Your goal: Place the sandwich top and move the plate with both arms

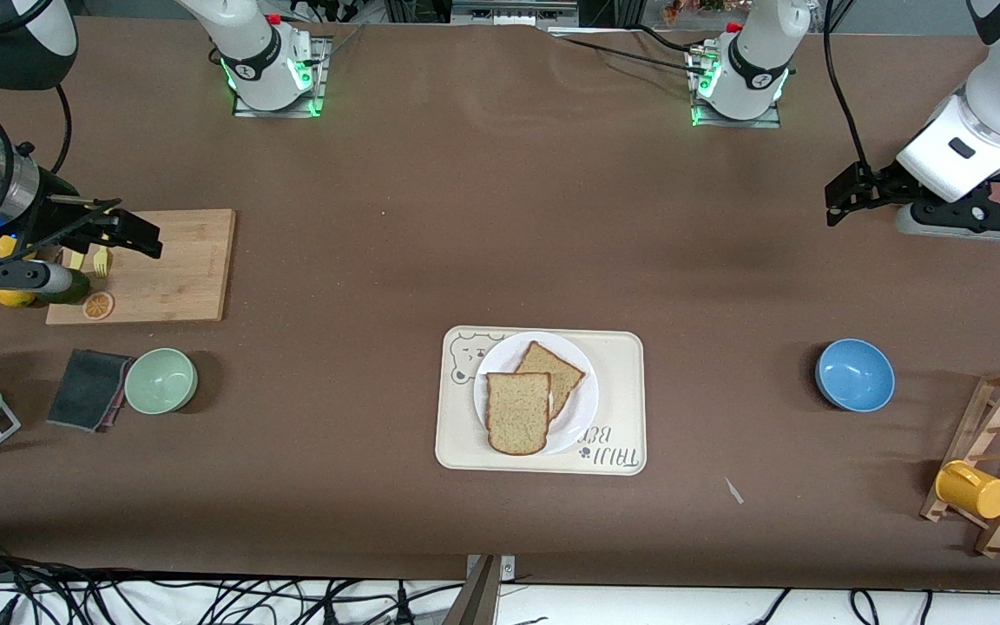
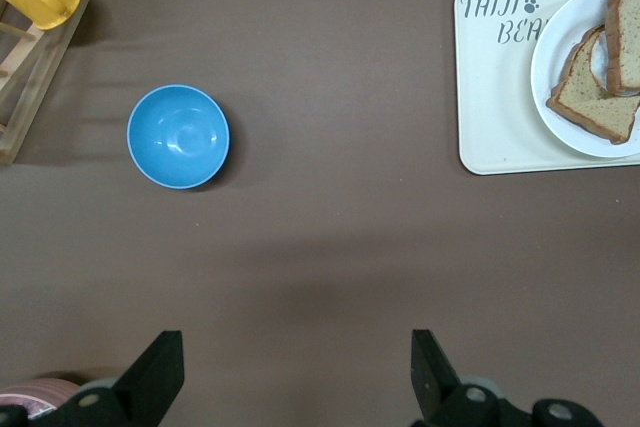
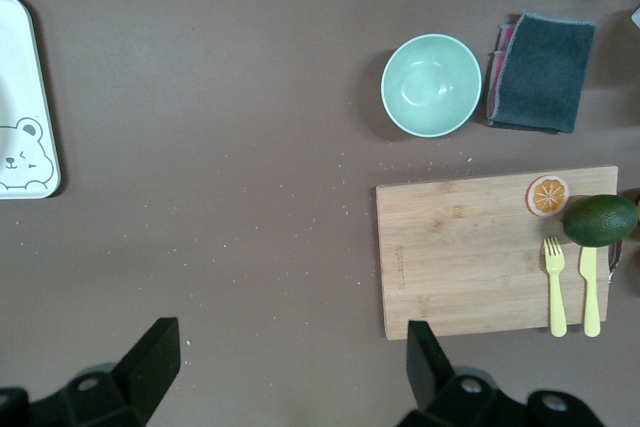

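The white plate (image 1: 582, 404) sits on a cream bear tray (image 1: 621, 382) in the middle of the table, toward the front camera. Two brown bread slices lie on it. The plain squarish sandwich top (image 1: 517, 412) overlaps the edge of a tilted slice (image 1: 555, 366) that lies farther from the camera. A bit of white shows between them. The left wrist view shows the plate (image 2: 560, 42) and the tilted slice (image 2: 590, 97). My left gripper (image 1: 843, 195) (image 2: 297, 367) is open and empty, up at the left arm's end. My right gripper (image 1: 137, 233) (image 3: 290, 362) is open and empty, over the cutting board's end.
A blue bowl (image 1: 854, 375) and a wooden rack with a yellow mug (image 1: 973, 489) stand toward the left arm's end. A green bowl (image 1: 161, 380), a dark cloth (image 1: 88, 389) and a cutting board (image 1: 170, 269) with a fork, a knife, an avocado and an orange slice lie toward the right arm's end.
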`<move>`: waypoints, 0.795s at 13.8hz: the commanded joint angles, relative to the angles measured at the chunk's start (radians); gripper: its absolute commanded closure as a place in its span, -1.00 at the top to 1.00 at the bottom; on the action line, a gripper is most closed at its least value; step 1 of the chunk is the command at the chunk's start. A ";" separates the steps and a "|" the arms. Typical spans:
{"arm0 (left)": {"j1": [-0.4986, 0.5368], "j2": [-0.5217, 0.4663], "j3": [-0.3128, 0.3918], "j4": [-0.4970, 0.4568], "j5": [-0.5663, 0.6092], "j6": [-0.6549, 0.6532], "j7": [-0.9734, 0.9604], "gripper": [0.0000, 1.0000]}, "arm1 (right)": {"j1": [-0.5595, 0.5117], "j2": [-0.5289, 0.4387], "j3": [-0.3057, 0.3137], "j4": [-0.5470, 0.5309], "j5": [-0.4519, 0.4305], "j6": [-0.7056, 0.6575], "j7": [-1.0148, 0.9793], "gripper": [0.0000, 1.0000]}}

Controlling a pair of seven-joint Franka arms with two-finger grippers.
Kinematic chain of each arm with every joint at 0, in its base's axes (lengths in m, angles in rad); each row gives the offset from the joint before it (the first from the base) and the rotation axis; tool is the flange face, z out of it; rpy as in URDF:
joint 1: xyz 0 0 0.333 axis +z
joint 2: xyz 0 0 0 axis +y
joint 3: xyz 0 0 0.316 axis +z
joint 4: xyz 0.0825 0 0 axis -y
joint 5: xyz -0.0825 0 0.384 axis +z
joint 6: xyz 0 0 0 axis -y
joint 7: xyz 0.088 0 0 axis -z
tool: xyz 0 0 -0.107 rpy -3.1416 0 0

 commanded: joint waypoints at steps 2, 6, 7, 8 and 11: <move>-0.011 0.015 0.006 0.033 -0.028 -0.022 -0.007 1.00 | -0.006 -0.005 -0.002 -0.003 0.000 -0.003 -0.003 1.00; -0.011 0.017 0.006 0.033 -0.028 -0.023 -0.002 1.00 | -0.012 0.000 -0.007 -0.003 0.005 0.004 -0.034 1.00; -0.011 0.017 0.004 0.033 -0.028 -0.023 -0.005 1.00 | -0.011 0.002 -0.007 -0.003 0.005 0.006 -0.032 1.00; -0.013 0.017 0.004 0.033 -0.030 -0.023 -0.006 1.00 | -0.011 0.002 -0.007 -0.003 0.003 0.007 -0.034 1.00; -0.013 0.017 0.003 0.033 -0.030 -0.023 -0.006 1.00 | -0.011 0.003 -0.007 -0.003 0.003 0.007 -0.032 1.00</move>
